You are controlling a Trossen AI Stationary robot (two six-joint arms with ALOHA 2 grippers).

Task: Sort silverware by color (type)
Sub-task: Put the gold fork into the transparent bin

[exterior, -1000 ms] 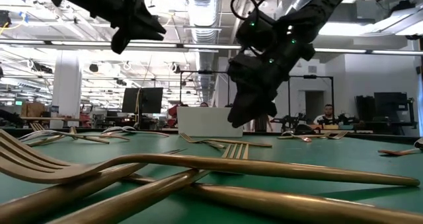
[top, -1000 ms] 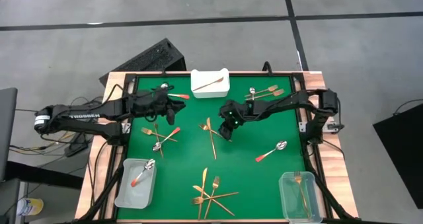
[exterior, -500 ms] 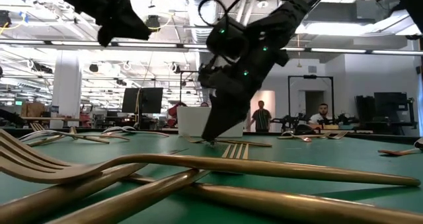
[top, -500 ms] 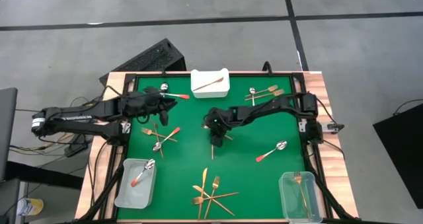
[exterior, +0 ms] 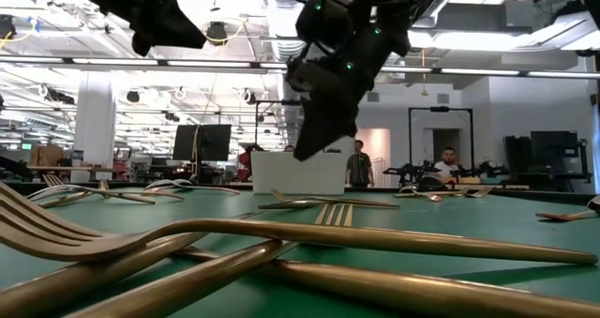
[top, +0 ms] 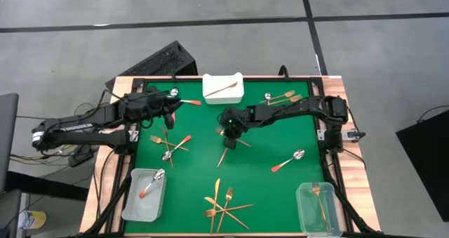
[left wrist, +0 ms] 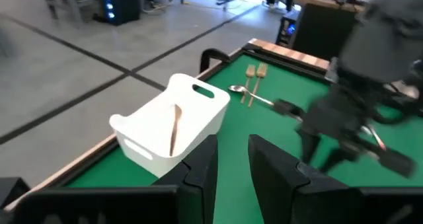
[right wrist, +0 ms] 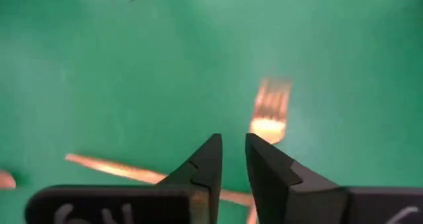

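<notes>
My right gripper (top: 229, 135) hangs over the middle of the green table, raised a little off it (exterior: 307, 152), part open above a gold fork (right wrist: 269, 112). The fork's head points toward the far left. A second slim gold piece (right wrist: 112, 168) lies on the cloth under the gripper, one end showing at its near left. My left gripper (top: 170, 111) is drawn back high at the far left, open by a narrow gap (left wrist: 232, 142) with nothing in it. More silverware lies scattered on the cloth. My right gripper hovers over the gold fork's handle, close behind the head (right wrist: 262, 135). My own fingers do not touch it. They come slanting down from the table's right and stay above the fork. The head sticks out beyond the fingertips; the fork lies on the cloth.
A white tray (top: 238, 97) at the far edge holds a copper spoon. A clear bin (top: 133, 210) at the near left holds a red-handled spoon. A clear bin (top: 305, 224) at the near right holds a gold fork. Gold pieces (top: 224, 206) lie crossed at the near edge.
My right gripper went toward the table's left, dipped until its tips met the cloth at the two crossed gold pieces, then rose again. The fork lies nearly as before; the other gold piece's near end has swung left. My left gripper drew back toward the table's left edge and rose.
</notes>
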